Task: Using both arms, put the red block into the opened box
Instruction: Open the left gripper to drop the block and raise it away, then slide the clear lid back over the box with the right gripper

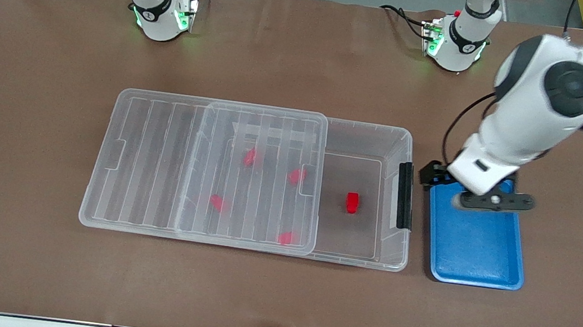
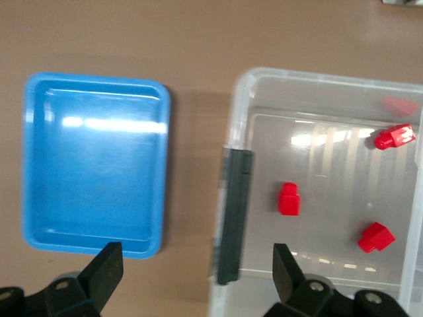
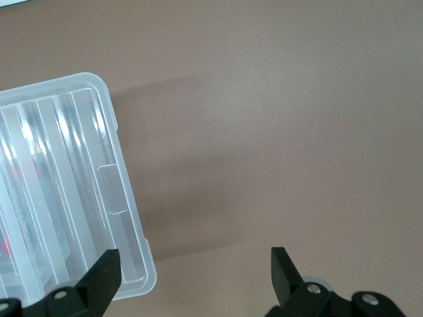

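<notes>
Left gripper [image 2: 198,271], jaws spread and empty, hangs over the blue tray [image 1: 479,250] beside the box [image 1: 357,261]; the red block [image 1: 352,203] lies inside it. Right gripper [image 3: 196,274] gapes empty above bare bench [image 3: 297,132] off the lid's [image 3: 66,191] edge.

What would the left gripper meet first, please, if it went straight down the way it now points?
Probably bare table. The open left gripper looks down on the strip of table between the blue tray and the clasp end of the box. Depth is unclear, so a finger might clip the tray's rim or the clasp.
</notes>
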You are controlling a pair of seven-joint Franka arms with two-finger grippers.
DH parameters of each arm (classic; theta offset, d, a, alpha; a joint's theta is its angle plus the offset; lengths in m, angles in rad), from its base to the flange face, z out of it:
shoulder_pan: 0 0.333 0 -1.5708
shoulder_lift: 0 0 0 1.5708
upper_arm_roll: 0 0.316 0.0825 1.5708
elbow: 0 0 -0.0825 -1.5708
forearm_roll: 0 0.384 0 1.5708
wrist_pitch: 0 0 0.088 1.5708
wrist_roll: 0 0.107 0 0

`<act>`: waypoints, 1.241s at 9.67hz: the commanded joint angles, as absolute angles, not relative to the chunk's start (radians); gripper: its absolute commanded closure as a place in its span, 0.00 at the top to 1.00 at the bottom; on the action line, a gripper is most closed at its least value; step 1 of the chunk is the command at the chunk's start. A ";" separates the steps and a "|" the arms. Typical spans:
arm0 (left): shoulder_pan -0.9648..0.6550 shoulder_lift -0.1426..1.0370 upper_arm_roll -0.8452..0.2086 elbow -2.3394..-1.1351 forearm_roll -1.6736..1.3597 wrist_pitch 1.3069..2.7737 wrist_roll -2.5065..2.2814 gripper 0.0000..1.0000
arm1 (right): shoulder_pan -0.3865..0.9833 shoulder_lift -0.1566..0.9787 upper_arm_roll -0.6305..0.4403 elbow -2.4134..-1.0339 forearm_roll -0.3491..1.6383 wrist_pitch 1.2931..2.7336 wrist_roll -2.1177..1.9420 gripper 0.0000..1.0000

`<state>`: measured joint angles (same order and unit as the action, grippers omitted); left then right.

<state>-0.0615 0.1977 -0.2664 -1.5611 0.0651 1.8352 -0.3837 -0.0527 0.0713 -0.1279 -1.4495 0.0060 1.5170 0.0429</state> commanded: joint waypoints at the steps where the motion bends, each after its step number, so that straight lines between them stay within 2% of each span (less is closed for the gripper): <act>1: -0.066 0.082 -0.166 -1.646 -0.007 1.771 -0.252 1.00 | -0.040 0.061 -0.123 -1.456 -0.017 1.509 0.026 1.00; 3: -0.023 0.016 -0.130 -1.666 -0.009 1.726 -0.181 1.00 | -0.018 0.121 -0.110 -1.463 -0.023 1.534 -0.087 0.99; 5: -0.015 -0.001 -0.108 -1.664 -0.011 1.680 -0.134 1.00 | -0.024 0.231 -0.109 -1.503 -0.020 1.656 -0.277 0.36; 6: -0.020 0.002 -0.100 -1.655 -0.009 1.681 -0.124 1.00 | -0.028 0.254 -0.109 -1.558 -0.011 1.728 -0.332 0.08; 7: -0.024 0.000 -0.074 -1.651 -0.011 1.681 -0.115 1.00 | -0.022 0.256 -0.109 -1.628 -0.011 1.802 -0.337 0.00; 9: -0.031 -0.008 -0.064 -1.651 -0.017 1.675 -0.094 1.00 | -0.017 0.297 -0.083 -1.738 0.026 1.941 -0.337 0.00; 12: -0.035 -0.055 0.003 -1.663 -0.064 1.614 -0.031 1.00 | -0.012 0.324 -0.058 -1.785 0.063 1.976 -0.336 0.00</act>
